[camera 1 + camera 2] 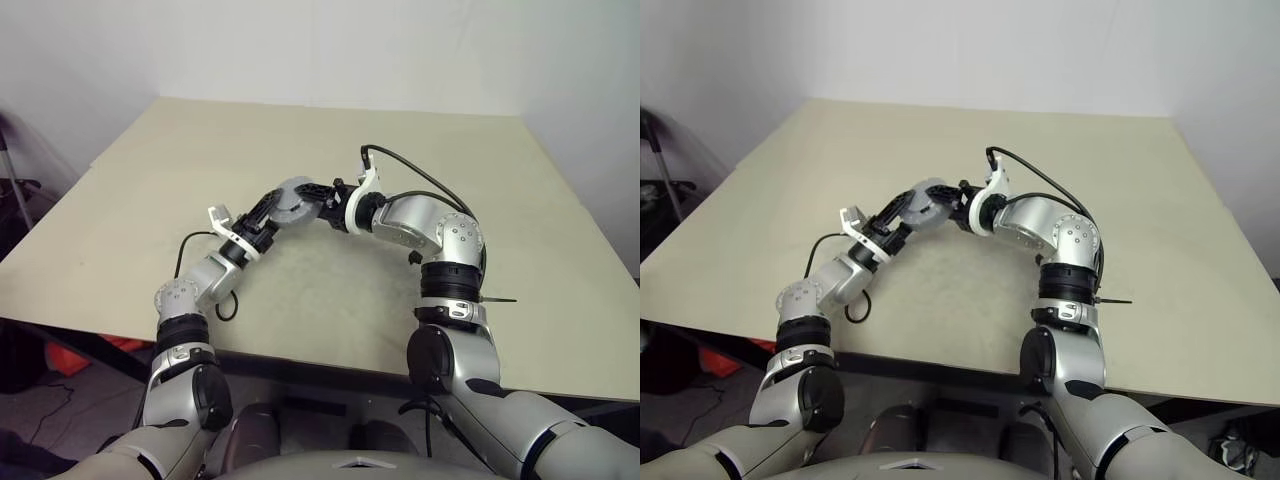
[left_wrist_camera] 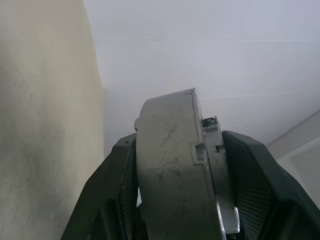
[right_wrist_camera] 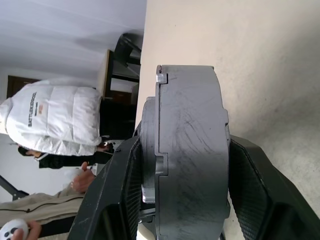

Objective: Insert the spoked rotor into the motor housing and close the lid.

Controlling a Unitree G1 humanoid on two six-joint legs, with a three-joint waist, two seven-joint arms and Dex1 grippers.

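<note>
Table (image 1: 330,290): wide, beige, bare around the work. Your two arms meet above its middle, at about 12 o'clock from the robot's chest.

Motor housing (image 1: 291,199): a grey round assembly held edge-on in the air between both hands, off the table. Through the wrist views it reads as a thick grey drum with a thinner metal plate seated against one face; a seam and small notches run round the rim. The windings don't show from these angles.

Right hand (image 1: 322,207): comes in from 3 o'clock, fingers (image 3: 107,195) opening to release the drum's two flat faces.

Left hand (image 1: 268,210): comes in from 8 o'clock, fingers (image 2: 252,185) straddling the same piece, one on each face. They look to be touching it, but you can't tell how firm that hold is.

Step, as a judgement: rotor likely in, handover from right hand to left underway. Next, let go with the right hand and set the motor down on the table with the left, keeping the piece from twisting.

A person (image 3: 55,125) in a white jacket stands beyond the table's edge.
</note>
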